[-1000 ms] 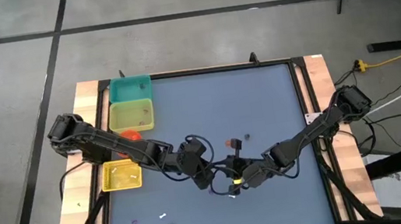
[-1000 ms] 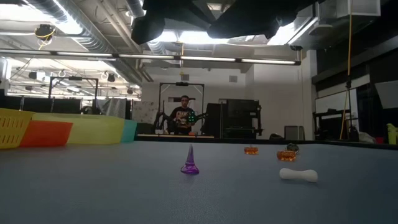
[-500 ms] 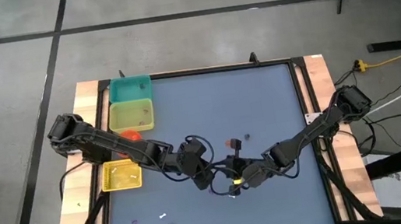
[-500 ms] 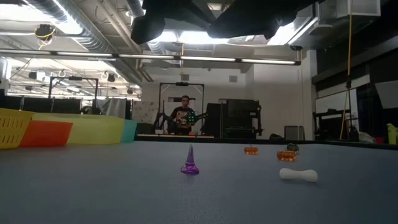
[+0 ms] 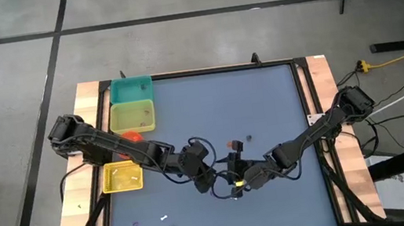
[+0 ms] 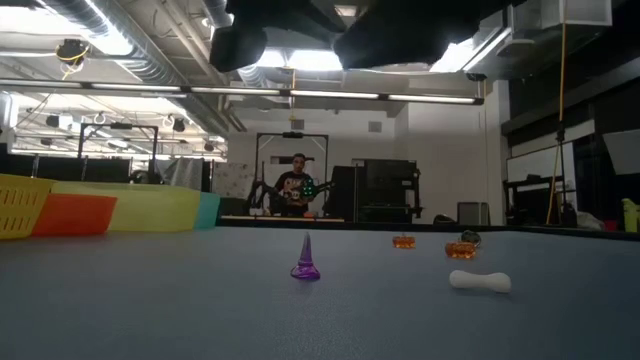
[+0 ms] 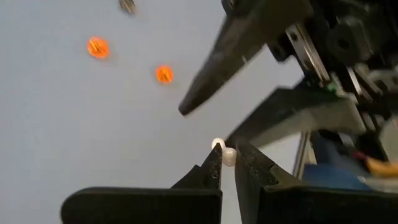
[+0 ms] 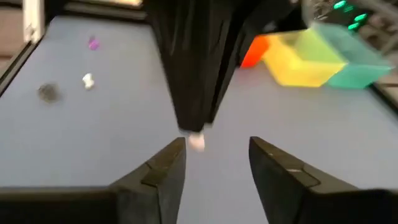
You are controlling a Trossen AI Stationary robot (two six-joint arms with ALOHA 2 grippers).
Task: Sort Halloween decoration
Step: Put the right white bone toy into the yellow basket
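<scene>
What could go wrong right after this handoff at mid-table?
1. The left gripper pinches only one end of the white stick, so it could twist out or drop.
2. The right gripper stands open right next to the stick; pulling back, a finger could knock it.
3. The route to the yellow bin passes to one side of loose trinkets, such as the purple cone; a low, stray pass may scatter them.

Two dark jointed arms, looping black cables, yellow marking near right claw (image 5: 237,185); tapered black fingers (image 8: 163,171).
</scene>
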